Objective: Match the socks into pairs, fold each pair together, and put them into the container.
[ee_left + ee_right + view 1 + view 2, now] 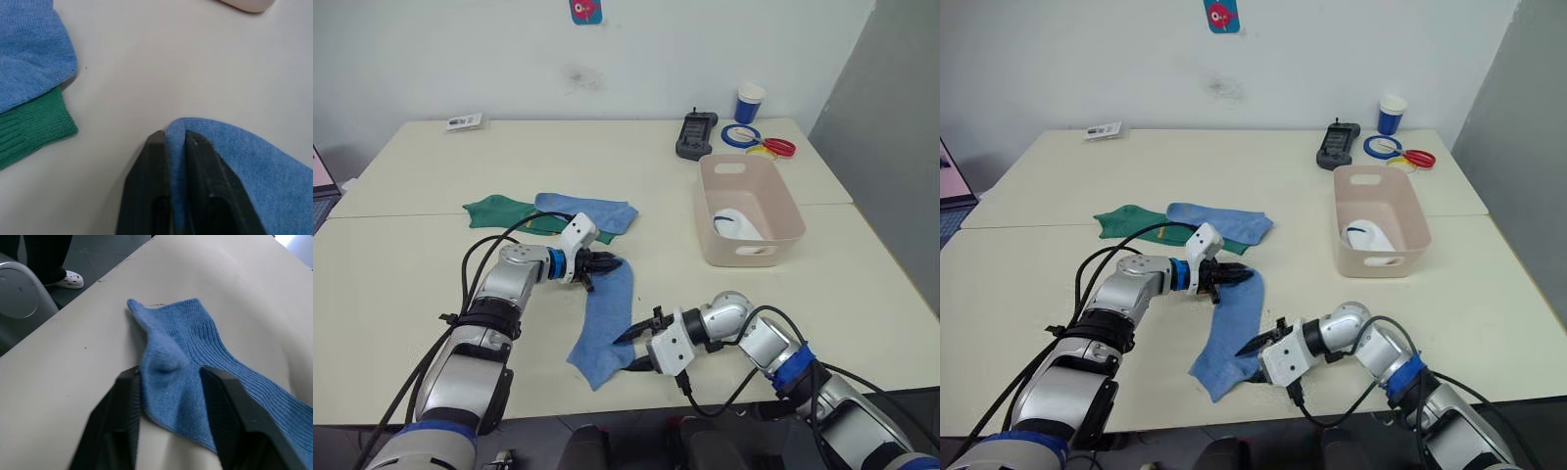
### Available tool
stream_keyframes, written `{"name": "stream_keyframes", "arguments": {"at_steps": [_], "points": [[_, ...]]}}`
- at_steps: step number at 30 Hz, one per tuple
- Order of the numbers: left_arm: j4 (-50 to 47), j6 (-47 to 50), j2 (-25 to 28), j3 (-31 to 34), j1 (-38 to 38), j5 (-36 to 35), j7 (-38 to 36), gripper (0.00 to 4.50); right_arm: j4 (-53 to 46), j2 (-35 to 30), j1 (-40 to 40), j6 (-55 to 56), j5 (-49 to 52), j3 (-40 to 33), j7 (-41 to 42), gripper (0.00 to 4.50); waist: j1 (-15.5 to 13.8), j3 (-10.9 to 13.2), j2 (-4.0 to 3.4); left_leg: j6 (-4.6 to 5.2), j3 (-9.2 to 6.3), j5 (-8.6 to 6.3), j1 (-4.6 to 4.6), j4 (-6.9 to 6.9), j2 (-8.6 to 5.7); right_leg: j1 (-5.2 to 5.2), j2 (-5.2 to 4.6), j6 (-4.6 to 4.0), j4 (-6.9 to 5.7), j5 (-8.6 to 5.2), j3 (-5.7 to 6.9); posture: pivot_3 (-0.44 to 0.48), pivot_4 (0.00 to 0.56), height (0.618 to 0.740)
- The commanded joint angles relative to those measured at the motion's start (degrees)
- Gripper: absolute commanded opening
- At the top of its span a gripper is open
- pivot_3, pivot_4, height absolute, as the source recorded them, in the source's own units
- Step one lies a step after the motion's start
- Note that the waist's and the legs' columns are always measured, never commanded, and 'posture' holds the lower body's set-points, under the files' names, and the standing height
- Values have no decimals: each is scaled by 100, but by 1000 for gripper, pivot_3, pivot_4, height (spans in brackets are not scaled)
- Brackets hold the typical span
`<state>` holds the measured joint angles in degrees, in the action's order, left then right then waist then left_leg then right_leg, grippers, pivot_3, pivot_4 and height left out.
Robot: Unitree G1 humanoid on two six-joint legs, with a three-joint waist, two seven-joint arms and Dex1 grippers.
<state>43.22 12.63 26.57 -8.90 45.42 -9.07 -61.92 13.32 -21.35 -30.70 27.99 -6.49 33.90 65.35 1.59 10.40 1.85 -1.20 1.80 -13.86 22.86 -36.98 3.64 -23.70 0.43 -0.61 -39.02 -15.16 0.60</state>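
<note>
A light blue sock (607, 323) is seen stretched out on the pale table (411, 255), running from near the table's front edge back toward the middle. Its far end is pinched between the pressed-together fingers of the left gripper (603, 262); in the left wrist view the blue fabric (230, 161) is seen folded up and clamped between the two black fingers (151, 196). The near end of the same sock is straddled by the right gripper (636, 350), whose fingers (117, 421) are spread, one on each side of the sock's edge, resting at the fabric without closing on it. A second light blue sock (592, 211) is laid flat farther back on the table, just beyond the left gripper, and a dark green sock (499, 211) with a small yellow mark is partly covered by it on the robot's left side. The container (783, 211), a pink-beige bin, is placed on the robot's right, well apart from both grippers, and something white (736, 221) is seen lying inside it. Behind the bin, a black handheld device (695, 133), rolls of coloured tape (759, 142) and a blue-and-white cup (750, 102) are grouped near the table's far edge
</note>
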Motion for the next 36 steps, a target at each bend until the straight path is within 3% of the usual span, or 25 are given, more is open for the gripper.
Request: {"name": "stream_keyframes", "arguments": {"at_steps": [1,3,9,15,21,24,28,31,33,34,36], "points": [[-73,-77,43,152,56,32,1,0,-125,-73,17,234,200,-67,87,596,0,0,0,0,-1,0,0,0,0,0,0,0,-1,0,1,0,150,740],[-224,-1,99,211,-65,-8,-31,0,-124,-153,29,320,251,-97,127,20,0,0,0,0,-1,0,-1,0,0,0,0,0,-3,0,1,0,150,740],[-1736,862,582,539,-1124,-334,-29,0,202,-731,-65,1133,314,-279,264,20,21,0,0,-1,2,0,-4,1,2,1,-4,0,-2,0,-6,0,150,740],[-3587,1845,1071,900,-2458,-721,262,0,1202,-1039,-566,2025,629,-350,695,20,34,1,-2,0,2,0,-29,2,4,22,-21,-2,-3,0,-8,0,150,740],[-5014,2514,1113,1473,-3523,-1212,836,0,2068,-1034,-996,2531,1053,-246,1402,20,9,1,-2,2,-3,-1,-37,7,4,29,-40,-9,-1,-4,-9,0,150,740],[-5123,2414,951,1613,-3589,-1269,1175,0,1757,-1027,-908,2191,1442,-236,1782,670,-3,1,-2,2,-8,-1,-36,7,4,30,-42,-10,-2,-4,-5,0,150,740],[-4985,2278,880,1703,-3520,-1319,1294,925,1153,-1335,-620,1716,1689,-384,2008,2022,-19,1,-2,2,-13,-1,-36,5,5,35,-54,-14,-2,-1,-3,0,150,740],[-4858,2264,1026,1823,-3464,-1422,1182,1910,552,-1782,-236,1064,1898,-662,1937,3095,-55,1,-2,2,-12,-1,-31,5,4,34,-64,-34,0,10,0,0,150,740],[-4767,2242,1221,1865,-3402,-1530,918,2531,-98,-2193,175,-39,2143,-873,1792,3788,-72,1,-3,2,-9,-1,-30,6,2,34,-66,-33,2,10,1,0,150,740],[-4697,2208,1315,1879,-3346,-1579,783,2544,-576,-2432,435,-942,2406,-988,1642,4107,-83,2,-4,2,-8,-2,-32,6,1,34,-66,-33,2,9,1,0,150,740],[-4532,2120,1457,1874,-3182,-1630,572,2544,-1692,-2825,910,-3170,3366,-1241,1012,4107,-123,2,-4,1,-6,-1,-31,7,2,34,-65,-33,2,6,8,0,150,740]]}}
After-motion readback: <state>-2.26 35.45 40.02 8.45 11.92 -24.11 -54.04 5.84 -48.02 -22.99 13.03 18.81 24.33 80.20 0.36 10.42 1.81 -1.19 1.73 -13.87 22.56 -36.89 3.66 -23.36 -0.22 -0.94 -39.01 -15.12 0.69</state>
